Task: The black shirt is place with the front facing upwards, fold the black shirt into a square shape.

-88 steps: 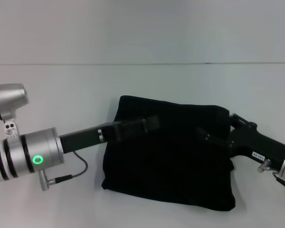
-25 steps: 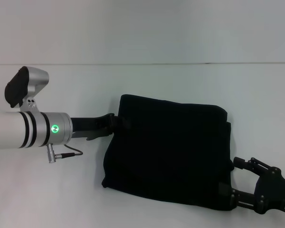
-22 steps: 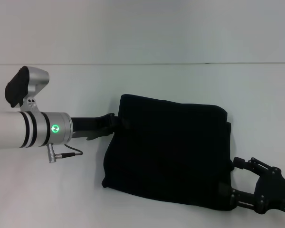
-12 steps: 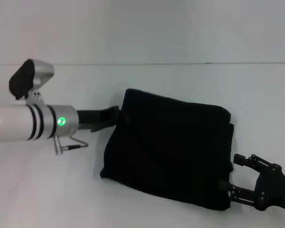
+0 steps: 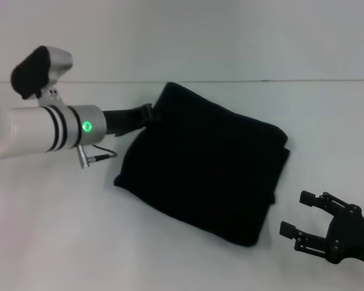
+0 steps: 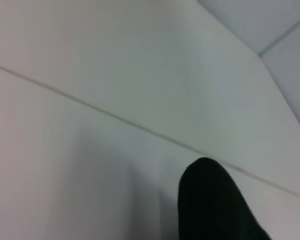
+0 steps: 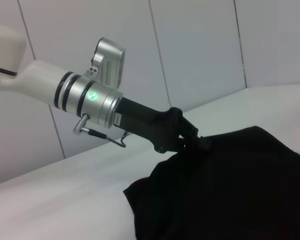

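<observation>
The black shirt (image 5: 206, 163) lies folded into a rough rectangle, turned at an angle on the white table (image 5: 60, 236). No lettering shows on it. My left gripper (image 5: 150, 113) is shut on the shirt's far left corner. The right wrist view shows that same left gripper (image 7: 192, 139) pinching the shirt (image 7: 230, 185) there. In the left wrist view only a dark bit of the shirt (image 6: 210, 205) shows. My right gripper (image 5: 296, 213) stands open at the near right, apart from the shirt and holding nothing.
A white wall rises behind the table's far edge (image 5: 261, 80). The left arm's silver wrist (image 5: 60, 127) and its cable (image 5: 100, 156) hang over the table's left side.
My left gripper has drawn the shirt's far left corner back, turning the folded shirt and sliding it left. The shirt's near right corner has come away from my right gripper.
</observation>
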